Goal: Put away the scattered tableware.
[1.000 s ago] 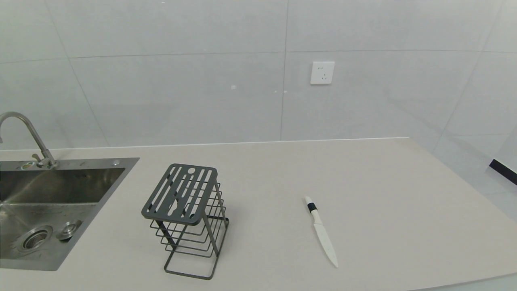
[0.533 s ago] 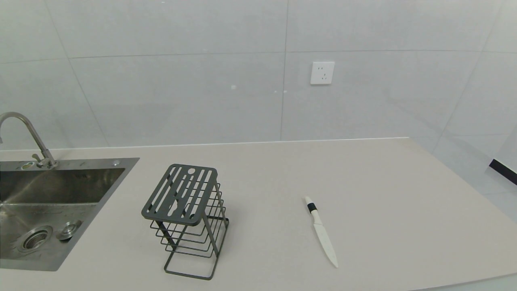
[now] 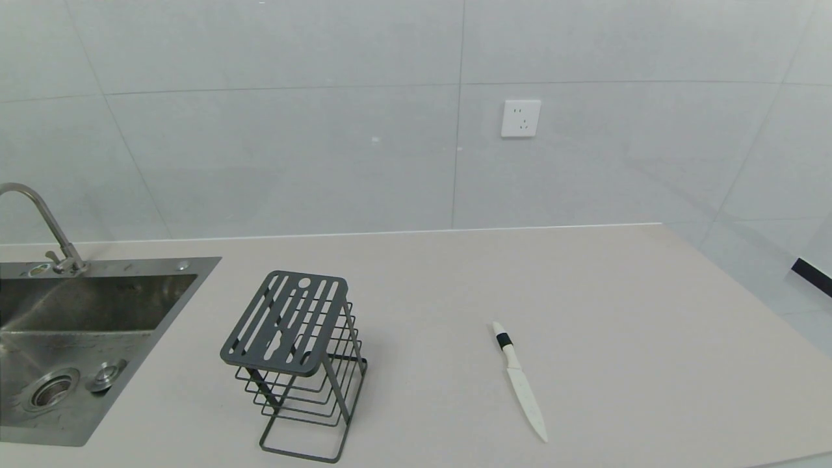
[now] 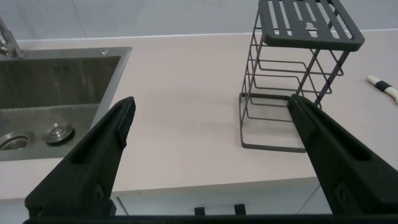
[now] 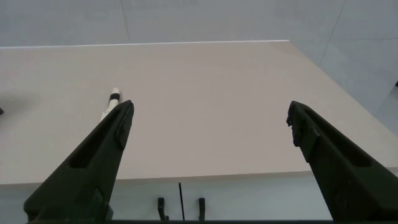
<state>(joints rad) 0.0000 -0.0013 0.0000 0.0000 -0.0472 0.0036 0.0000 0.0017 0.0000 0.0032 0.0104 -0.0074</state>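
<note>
Nearest the camera, the left gripper (image 4: pixel 210 102) hangs off the counter's front edge, in front of and slightly left of the dark grey wire knife rack with a slotted top plate (image 3: pixel 296 364), its two black fingers (image 4: pixel 93 162) spread wide with nothing between them. The right gripper (image 5: pixel 210 107) sits farther to the rack's right, likewise short of the counter edge, its fingers (image 5: pixel 93 165) also splayed apart around bare air.

The rack stands upright on the pale beige countertop (image 3: pixel 617 312), its slots vacant. To the rack's right and well apart from it lies the white knife with a black band on its handle (image 3: pixel 518 377), flat on the counter, handle toward the wall and blade tip toward the front edge.

To the rack's left, close by, sits the stainless steel sink (image 3: pixel 195 265), its drain visible in the basin. Behind and left of the rack rises the curved metal faucet (image 3: pixel 39 214). On the grey tiled wall beyond the rack, up and to its right, is a white wall socket (image 3: pixel 520 117).
</note>
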